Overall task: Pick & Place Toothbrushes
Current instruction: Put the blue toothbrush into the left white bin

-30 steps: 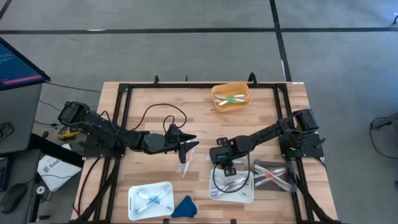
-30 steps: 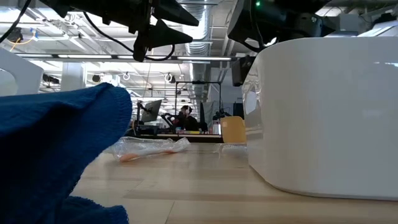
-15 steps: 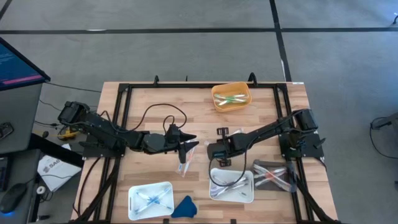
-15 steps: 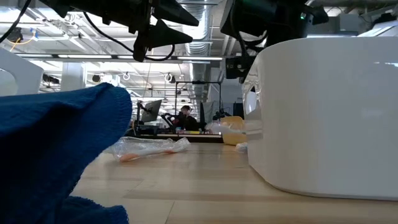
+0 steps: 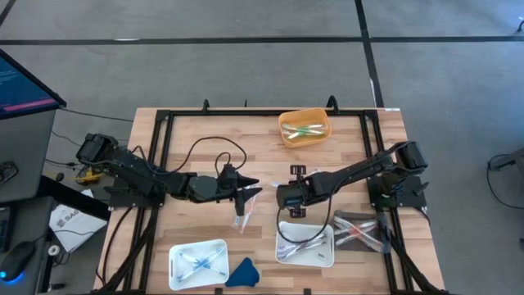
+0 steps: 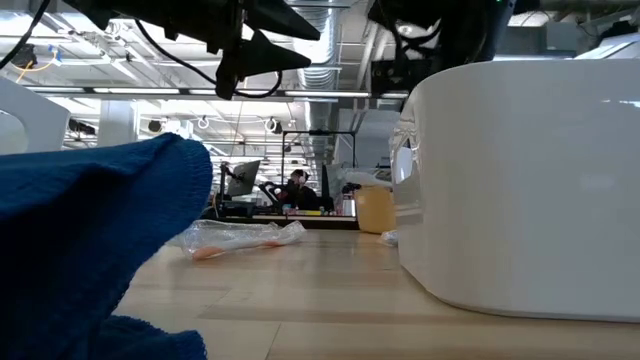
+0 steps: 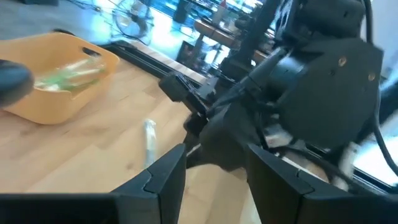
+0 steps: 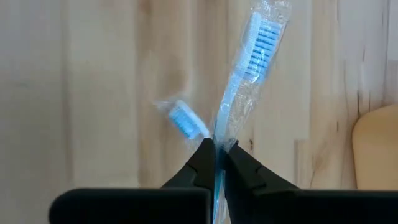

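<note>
My right gripper [image 5: 289,213] hangs over the table's middle, just beyond the white tray [image 5: 326,259], shut on a blue toothbrush [image 8: 245,68] in a clear wrapper. A second blue brush head [image 8: 184,119] shows blurred beside it. To its left my left gripper [image 5: 250,195] waits open and empty above a wrapped toothbrush [image 5: 241,218] that lies flat on the wood. More toothbrushes lie in the white tray, in a clear bag [image 5: 360,229], in a left white tray [image 5: 196,262] and in the orange bin [image 5: 304,128]. My right gripper pinches the blue toothbrush's handle [image 8: 219,134], wrapper and all, between its two fingertips. The fingers slant down from above. The brush reaches on past the fingertips, its bristle head [image 8: 258,34] farthest out, lifted clear of the wood. Whether the second head belongs to a held brush I cannot tell.
A blue cloth lump [image 5: 242,273] lies at the near edge between the two white trays. A black cable [image 5: 205,147] loops over the left arm. A black frame [image 5: 164,123] rims the table. Bare wood lies between the orange bin and the grippers.
My right gripper has risen from the wood just beyond the white tray and drawn a little toward the far edge, tipping less steeply as it went. The blue toothbrush has come up with it, clear of the wood.
</note>
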